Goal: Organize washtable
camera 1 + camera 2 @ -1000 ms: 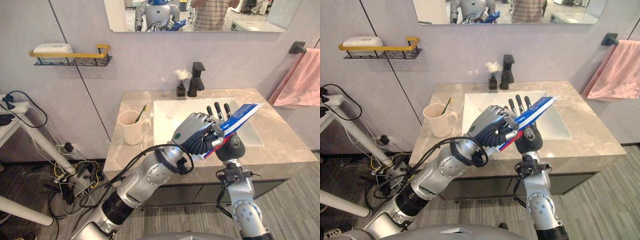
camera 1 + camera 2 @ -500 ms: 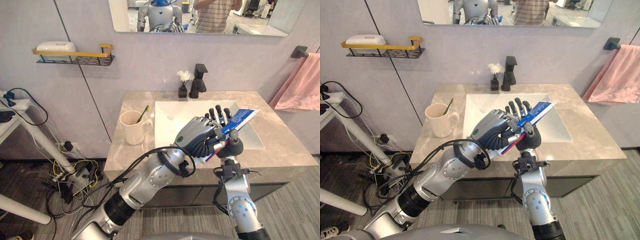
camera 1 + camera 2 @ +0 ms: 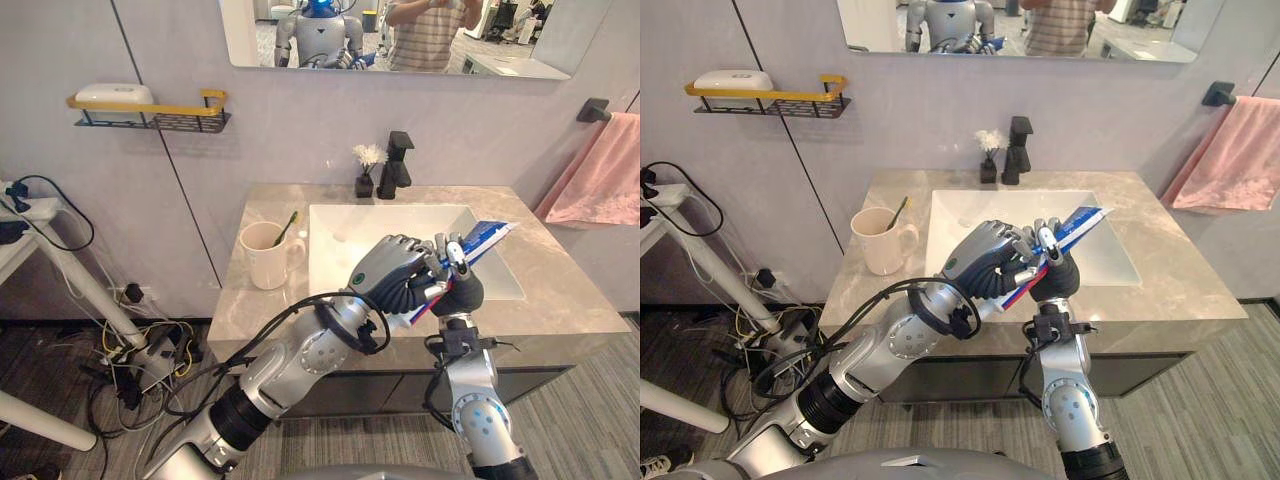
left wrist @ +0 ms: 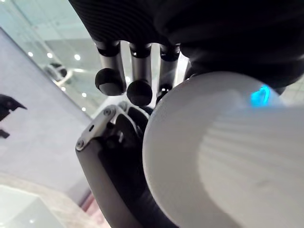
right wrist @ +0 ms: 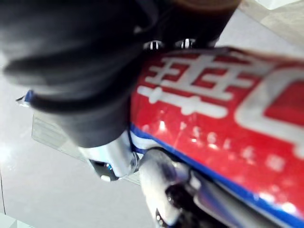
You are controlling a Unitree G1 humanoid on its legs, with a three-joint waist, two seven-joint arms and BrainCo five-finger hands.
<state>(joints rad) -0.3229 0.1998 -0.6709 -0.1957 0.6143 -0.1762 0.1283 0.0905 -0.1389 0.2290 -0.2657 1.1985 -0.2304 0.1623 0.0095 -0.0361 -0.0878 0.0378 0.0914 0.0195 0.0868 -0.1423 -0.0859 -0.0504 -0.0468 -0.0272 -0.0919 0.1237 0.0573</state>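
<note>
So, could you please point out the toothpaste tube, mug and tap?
toothpaste tube (image 3: 487,237), left eye view, its blue flat end
mug (image 3: 262,265), left eye view, its side wall
tap (image 3: 399,143), left eye view, its black top

I log the tube (image 3: 485,238) blue, red and white; mug (image 3: 263,258) at 9 o'clock cream; towel (image 3: 600,175) at 2 o'clock pink; faucet (image 3: 397,160) black.

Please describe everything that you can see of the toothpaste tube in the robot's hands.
The toothpaste tube is flat, of glossy soft plastic: blue at its crimped end, red and white with print lower down. It is tilted, crimped end higher and toward the robot's right, in the air above the front of the sink. The left hand and the right hand both curl around its lower part.
</note>
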